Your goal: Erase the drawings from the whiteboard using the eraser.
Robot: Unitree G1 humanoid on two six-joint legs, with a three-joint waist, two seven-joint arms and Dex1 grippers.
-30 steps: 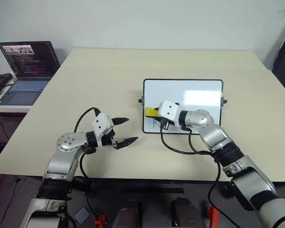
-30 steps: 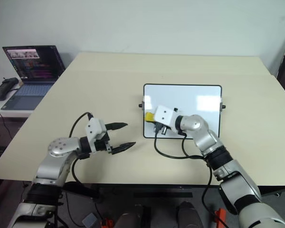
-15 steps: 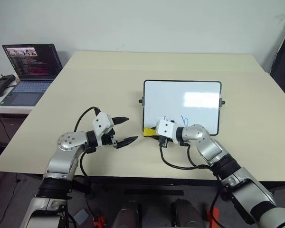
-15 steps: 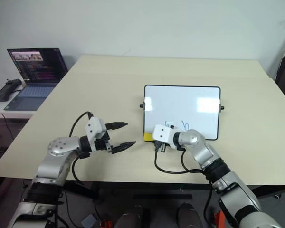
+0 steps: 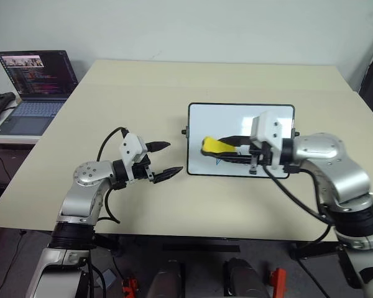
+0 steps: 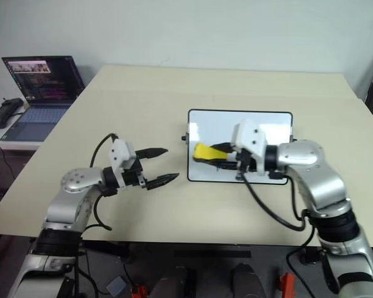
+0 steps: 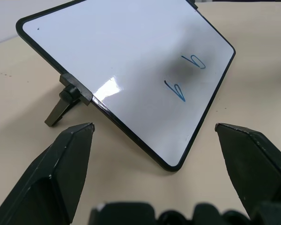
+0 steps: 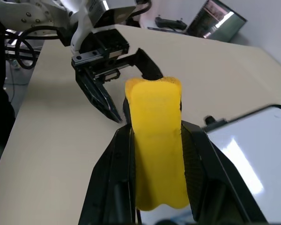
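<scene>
Right gripper (image 5: 227, 151): clamped on the eraser (image 5: 216, 146), raised over the whiteboard (image 5: 240, 113).
Left gripper (image 5: 163, 159): jaws apart, empty.
Drawings (image 7: 186, 76): two blue marks unerased (near lower edge).
Risk: hard wiping could topple the propped board.

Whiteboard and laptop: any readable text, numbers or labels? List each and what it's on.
Whiteboard: two blue marker drawings, digit-like loops, maybe "9" and "7", not surely readable.
Laptop screen: lines of text, too small to read.
No other labels or brands legible.
</scene>
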